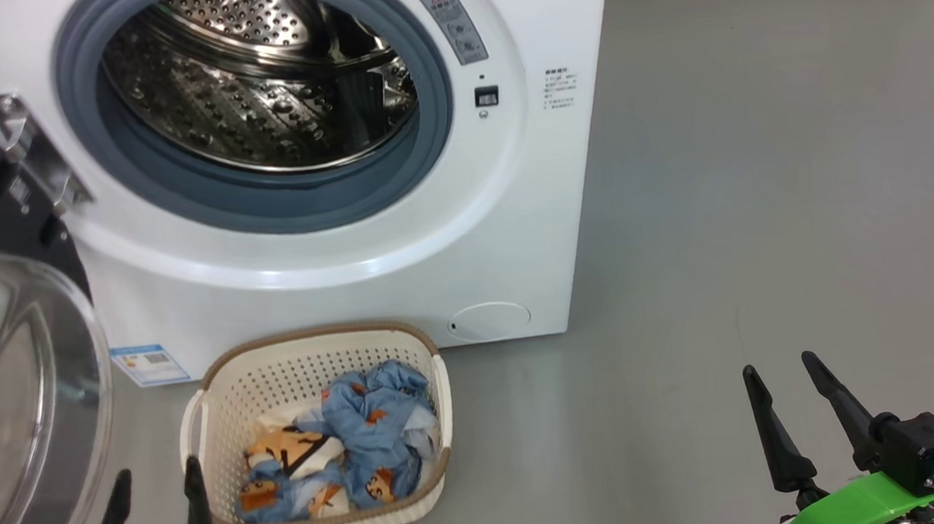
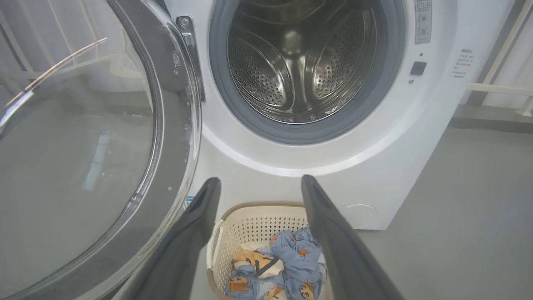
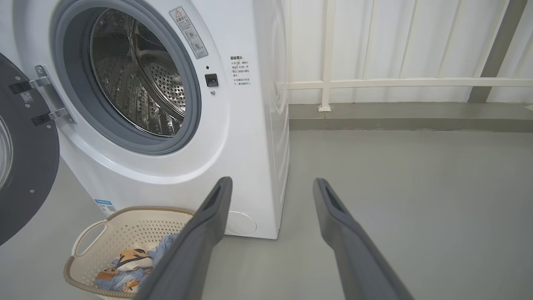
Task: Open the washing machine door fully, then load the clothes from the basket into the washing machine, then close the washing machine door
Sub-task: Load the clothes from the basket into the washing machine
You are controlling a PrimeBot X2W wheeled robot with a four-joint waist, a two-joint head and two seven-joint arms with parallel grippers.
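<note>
The white washing machine [image 1: 514,234] stands with its steel drum [image 1: 257,87] exposed. Its door [image 1: 24,392], black-rimmed with a clear glass bowl, hangs swung wide on the left by a metal hinge [image 1: 32,153]. On the floor in front sits the cream basket [image 1: 221,394] holding the light blue printed clothes [image 1: 372,433] and a cream piece. My left gripper [image 1: 157,477] is open, just left of the basket beside the door glass. My right gripper [image 1: 778,368] is open over bare floor to the right. The left wrist view looks over the basket [image 2: 254,225] into the drum [image 2: 300,62].
Grey floor [image 1: 758,192] stretches to the right of the machine. A white railing [image 3: 374,83] and panelled wall stand behind it in the right wrist view. The open door [image 2: 83,146] takes up the room on the left.
</note>
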